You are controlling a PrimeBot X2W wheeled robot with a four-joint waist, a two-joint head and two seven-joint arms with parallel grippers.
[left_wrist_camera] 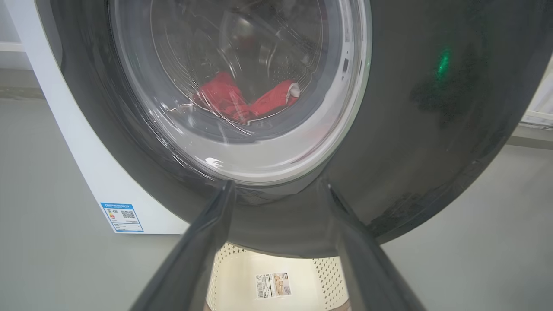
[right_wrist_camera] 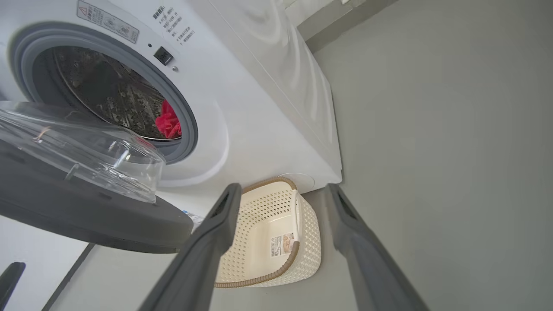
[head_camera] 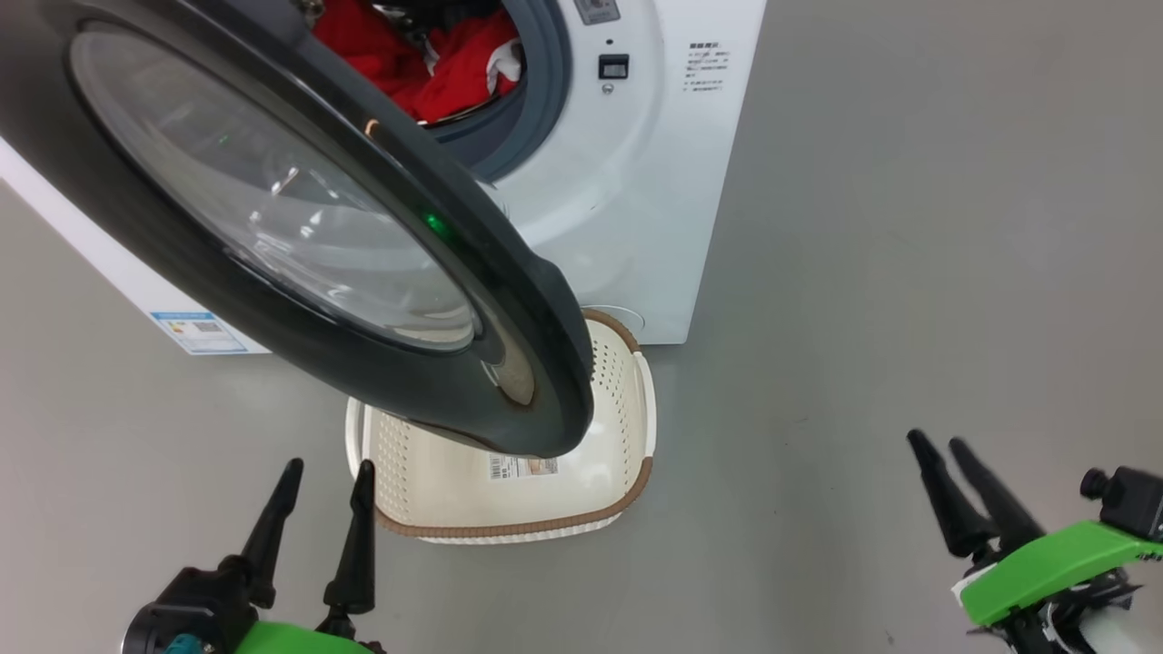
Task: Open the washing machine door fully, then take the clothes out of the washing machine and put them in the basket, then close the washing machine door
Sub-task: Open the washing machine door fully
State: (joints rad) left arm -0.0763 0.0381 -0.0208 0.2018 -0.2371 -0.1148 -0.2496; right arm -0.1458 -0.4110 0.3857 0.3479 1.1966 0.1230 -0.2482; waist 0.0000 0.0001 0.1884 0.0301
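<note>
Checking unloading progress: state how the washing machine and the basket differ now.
The washing machine holds red clothes in its drum; the basket holds none, just a sticker. The washing machine is a big, smooth white box; the basket is small, cream and perforated, brown-rimmed. The washing machine opens frontward, door swung out; the basket opens upward. Both stand on the grey floor.
</note>
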